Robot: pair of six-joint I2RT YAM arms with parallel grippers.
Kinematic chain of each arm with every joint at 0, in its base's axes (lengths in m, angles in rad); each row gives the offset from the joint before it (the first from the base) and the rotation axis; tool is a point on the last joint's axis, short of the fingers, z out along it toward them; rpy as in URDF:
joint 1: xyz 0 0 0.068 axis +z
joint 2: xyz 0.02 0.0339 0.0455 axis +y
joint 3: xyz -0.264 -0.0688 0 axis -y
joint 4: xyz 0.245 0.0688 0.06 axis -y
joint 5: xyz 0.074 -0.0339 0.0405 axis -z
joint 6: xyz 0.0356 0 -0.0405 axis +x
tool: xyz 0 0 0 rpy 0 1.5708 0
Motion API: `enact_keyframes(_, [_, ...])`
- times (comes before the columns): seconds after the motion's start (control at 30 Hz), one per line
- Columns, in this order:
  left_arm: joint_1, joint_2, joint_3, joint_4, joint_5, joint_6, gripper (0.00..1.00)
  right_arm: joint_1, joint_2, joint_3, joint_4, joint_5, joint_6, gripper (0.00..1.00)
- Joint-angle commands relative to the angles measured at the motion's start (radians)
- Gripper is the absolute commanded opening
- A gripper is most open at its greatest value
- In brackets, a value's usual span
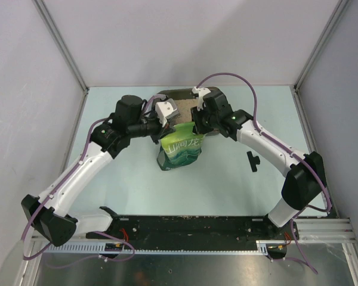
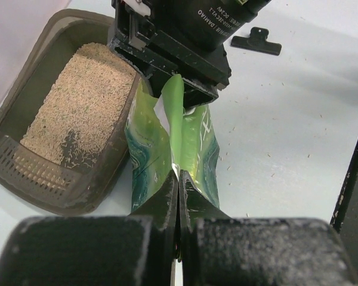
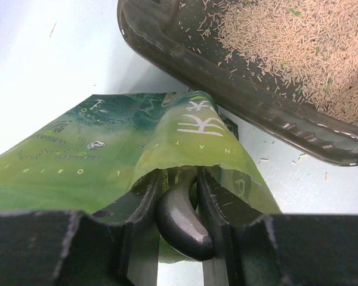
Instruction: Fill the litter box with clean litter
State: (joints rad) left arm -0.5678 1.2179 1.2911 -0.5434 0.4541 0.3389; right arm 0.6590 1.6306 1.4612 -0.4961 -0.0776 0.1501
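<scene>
The dark litter box (image 2: pixel 65 196) lies at the left of the left wrist view, with beige clean litter (image 2: pixel 83 101) spread over its floor. The green bag (image 1: pixel 180 152) stands just in front of the litter box (image 1: pixel 179 93). My left gripper (image 2: pixel 178 176) is shut on the bag's (image 2: pixel 197 149) top edge. My right gripper (image 3: pixel 179 176) reaches into the bag's (image 3: pixel 77 155) mouth and is shut on a dark curved scoop handle (image 3: pixel 185 220); the scoop's bowl is hidden inside. The litter box (image 3: pixel 227 89) with its clean litter (image 3: pixel 286 42) sits just beyond.
A black clip (image 1: pixel 253 161) lies on the table to the right of the bag, also visible as the clip (image 2: pixel 256 40) in the left wrist view. Loose grains are scattered on the table around the bag. Walls enclose the table at the back and sides.
</scene>
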Motion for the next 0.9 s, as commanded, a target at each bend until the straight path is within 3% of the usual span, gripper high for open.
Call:
enact_keyframes(0.0, [-0.012,0.023,0.036,0.068,0.051,-0.044,0.0,0.002,0.034,-0.056,-0.013,-0.146,0.1,0.0])
enact_keyframes(0.57, [-0.018,0.012,0.017,0.069,-0.02,0.023,0.0,-0.185,0.034,-0.055,0.231,-0.707,0.319,0.0])
enact_keyframes(0.7, [-0.018,0.005,0.013,0.066,-0.048,0.061,0.0,-0.258,0.035,-0.055,0.26,-0.757,0.416,0.0])
enact_keyframes(0.87, [-0.018,0.006,0.004,0.066,-0.081,0.107,0.0,-0.364,0.064,-0.082,0.376,-0.847,0.655,0.0])
